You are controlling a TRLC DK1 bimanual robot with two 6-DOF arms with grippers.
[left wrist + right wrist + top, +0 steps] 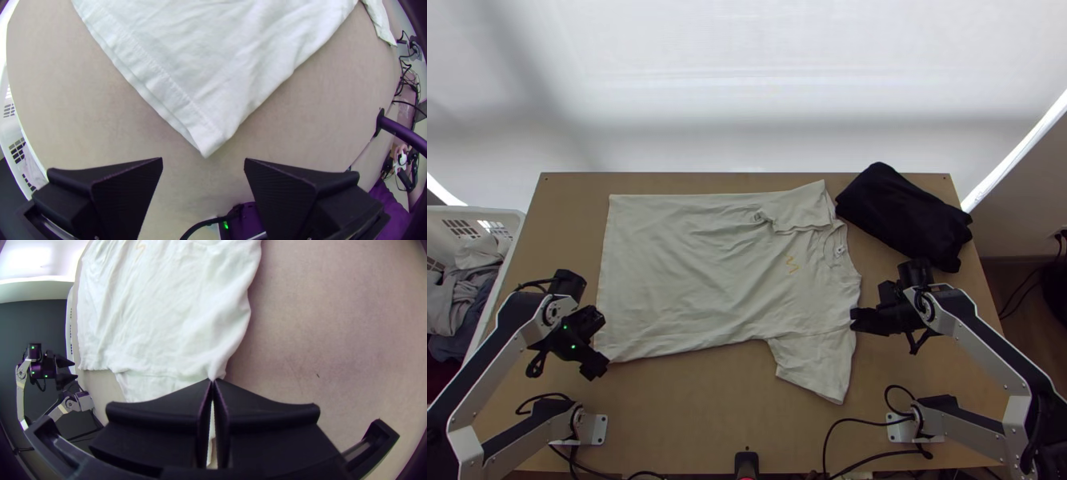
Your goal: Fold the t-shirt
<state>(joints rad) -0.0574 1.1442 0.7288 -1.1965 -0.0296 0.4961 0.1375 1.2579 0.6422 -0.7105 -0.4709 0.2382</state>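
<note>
Across the middle of the table [691,424], the pale t-shirt [691,272] lies spread nearly flat, hem [604,264] to the left, collar [835,246] to the right. Wrinkles run over the body; small yellow mark [791,264] on the chest. Near sleeve [815,368] points out toward the near edge; far sleeve [799,210] lies over the shirt's far side, its cuff [761,217] on the body.

Left gripper [600,342] is beside the near hem corner [609,358]. In the left wrist view the left gripper [203,161] has its fingers [129,191] spread wide, nothing between them, the corner just ahead of the gap.

Right gripper [854,320] is at the shirt's collar-side edge, around where the near sleeve joins the shoulder. Right wrist view: right gripper [212,380] has its fingertips together, pinching a bit of shirt edge, the cloth drawn into a small peak there.

Black cloth bundle [905,214] sits at the table's far right corner, near the collar. Left of the table, a white basket [487,214] holds grey and dark clothes [465,288]. Black cables [863,421] run along the near edge.
</note>
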